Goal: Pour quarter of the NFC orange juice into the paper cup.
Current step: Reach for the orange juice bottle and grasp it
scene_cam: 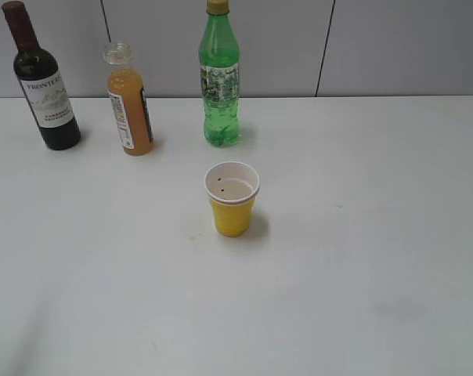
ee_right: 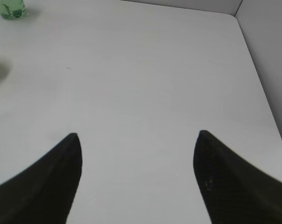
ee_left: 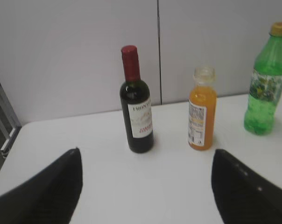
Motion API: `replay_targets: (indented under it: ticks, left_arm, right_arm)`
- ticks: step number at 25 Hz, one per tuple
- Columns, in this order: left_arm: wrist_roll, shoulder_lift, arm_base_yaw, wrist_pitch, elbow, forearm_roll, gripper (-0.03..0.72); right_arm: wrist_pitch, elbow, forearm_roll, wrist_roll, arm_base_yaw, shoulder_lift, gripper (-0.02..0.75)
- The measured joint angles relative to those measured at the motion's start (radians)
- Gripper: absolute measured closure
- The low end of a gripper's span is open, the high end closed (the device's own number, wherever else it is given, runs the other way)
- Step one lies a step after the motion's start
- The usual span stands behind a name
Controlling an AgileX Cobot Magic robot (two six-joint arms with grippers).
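Note:
The NFC orange juice [scene_cam: 129, 110] is a small clear bottle of orange liquid that stands upright at the back left of the white table; it also shows in the left wrist view [ee_left: 201, 114]. The paper cup [scene_cam: 232, 200], yellow with a white inside and dark specks, stands upright near the middle. Neither gripper shows in the exterior view. My left gripper [ee_left: 145, 154] is open and empty, short of the bottles. My right gripper [ee_right: 137, 135] is open and empty over bare table at the right.
A dark wine bottle [scene_cam: 45, 82] stands left of the juice, also in the left wrist view [ee_left: 136, 112]. A tall green bottle [scene_cam: 219, 78] stands behind the cup, also in the left wrist view [ee_left: 267, 84]. A grey wall runs behind the table. The table's right edge [ee_right: 260, 79] meets a wall.

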Motion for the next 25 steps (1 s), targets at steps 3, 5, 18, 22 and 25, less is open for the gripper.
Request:
replay_targets:
  ticks: [3, 5, 18, 22, 25]
  left_arm:
    - [0.005, 0.109, 0.000, -0.156, 0.000, -0.003, 0.059]
    - [0.005, 0.186, 0.000, -0.255, 0.000, -0.003, 0.063]
    - [-0.060, 0.726, -0.213, -0.762, 0.000, 0.037, 0.071]
    - [-0.265, 0.884, -0.220, -0.883, -0.007, 0.209, 0.074]
    - [-0.337, 0.988, -0.220, -0.953, -0.042, 0.302, 0.079]
  right_arm:
    - [0.000, 0.000, 0.000, 0.000, 0.000, 0.000, 0.146]
    - [0.000, 0.000, 0.000, 0.000, 0.000, 0.000, 0.146]
    - [0.000, 0.000, 0.002, 0.000, 0.000, 0.000, 0.146]
    - [0.000, 0.000, 0.002, 0.000, 0.000, 0.000, 0.146]
    - [0.000, 0.000, 0.002, 0.000, 0.000, 0.000, 0.146]
